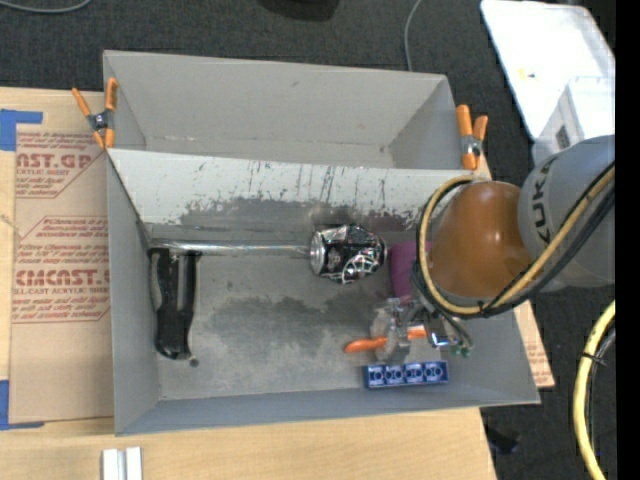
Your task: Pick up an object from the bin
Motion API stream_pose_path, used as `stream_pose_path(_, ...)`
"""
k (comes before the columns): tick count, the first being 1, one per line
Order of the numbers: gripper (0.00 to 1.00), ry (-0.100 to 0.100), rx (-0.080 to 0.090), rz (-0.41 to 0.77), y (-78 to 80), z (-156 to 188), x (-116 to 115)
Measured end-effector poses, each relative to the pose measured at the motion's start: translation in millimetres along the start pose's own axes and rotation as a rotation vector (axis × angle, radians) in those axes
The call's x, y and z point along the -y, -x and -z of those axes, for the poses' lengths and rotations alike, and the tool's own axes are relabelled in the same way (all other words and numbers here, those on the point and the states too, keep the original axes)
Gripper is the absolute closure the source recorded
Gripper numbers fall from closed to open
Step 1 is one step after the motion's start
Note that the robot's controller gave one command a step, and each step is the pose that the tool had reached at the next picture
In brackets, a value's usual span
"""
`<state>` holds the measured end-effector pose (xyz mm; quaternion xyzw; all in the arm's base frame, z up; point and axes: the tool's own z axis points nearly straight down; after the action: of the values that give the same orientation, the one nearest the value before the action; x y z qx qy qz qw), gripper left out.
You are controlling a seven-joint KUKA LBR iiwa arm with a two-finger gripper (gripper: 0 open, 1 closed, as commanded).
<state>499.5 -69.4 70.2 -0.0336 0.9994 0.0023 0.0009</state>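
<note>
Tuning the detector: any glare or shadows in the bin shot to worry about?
Camera view: glints on the crushed can; black object at left shows little surface detail; dark streaks on the bin's back wall look like scuffs, not shadow.

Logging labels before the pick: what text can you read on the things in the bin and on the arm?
"KU": on the arm's grey housing, printed sideways; the rest of the word is cut off.
Crushed can: it carries print, but too crumpled and small to read.
Blue block: no text that I can make out.
Black handle-shaped thing: no text that I can make out.
</note>
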Motion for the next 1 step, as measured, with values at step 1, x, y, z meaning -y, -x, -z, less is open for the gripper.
stream_pose_path(1,1.00,0.000,0.000,0.155,0.6,-0.4,-3.5)
